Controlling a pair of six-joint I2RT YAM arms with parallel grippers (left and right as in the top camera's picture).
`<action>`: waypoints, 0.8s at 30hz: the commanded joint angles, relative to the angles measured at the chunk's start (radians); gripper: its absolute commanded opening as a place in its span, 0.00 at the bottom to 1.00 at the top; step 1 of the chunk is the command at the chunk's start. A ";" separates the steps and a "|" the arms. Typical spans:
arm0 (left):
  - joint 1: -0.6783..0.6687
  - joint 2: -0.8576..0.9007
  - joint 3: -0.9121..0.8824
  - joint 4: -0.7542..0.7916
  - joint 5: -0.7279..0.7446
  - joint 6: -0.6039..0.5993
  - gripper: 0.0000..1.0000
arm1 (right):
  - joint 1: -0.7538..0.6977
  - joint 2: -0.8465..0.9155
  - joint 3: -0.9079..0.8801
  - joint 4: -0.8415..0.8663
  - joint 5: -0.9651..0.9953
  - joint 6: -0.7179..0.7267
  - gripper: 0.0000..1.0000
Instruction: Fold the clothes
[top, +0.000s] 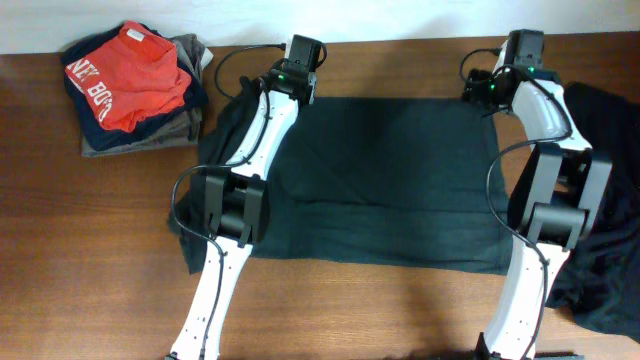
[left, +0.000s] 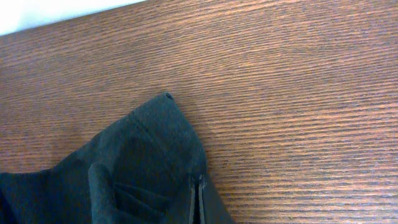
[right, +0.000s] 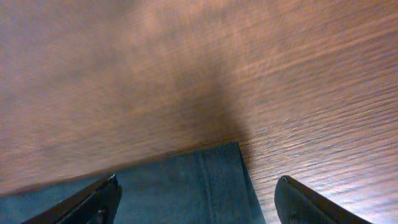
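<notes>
One garment corner (right: 199, 186) between right jaws

Matt dark cloth garment (top: 390, 180) on a finely grained, faintly glossy wooden table (top: 90, 260).

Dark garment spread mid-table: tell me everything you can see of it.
The dark garment is soft charcoal-black fabric laid flat in a rough rectangle on the wooden table, lightly creased, with no lettering showing. Its left edge bunches up beside the left arm. A stitched hem shows at the far right corner. The left gripper is shut on the far left corner. The right gripper stands open astride the far right corner, not gripping it.
</notes>
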 joint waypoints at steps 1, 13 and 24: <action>0.003 0.033 0.005 -0.021 -0.002 -0.025 0.01 | -0.005 0.035 0.021 -0.002 0.008 -0.010 0.84; 0.003 0.033 0.005 -0.020 0.002 -0.062 0.01 | -0.003 0.060 0.021 0.009 0.009 -0.010 0.74; 0.003 0.033 0.005 -0.021 0.002 -0.062 0.01 | -0.004 0.081 0.021 -0.031 0.115 -0.010 0.31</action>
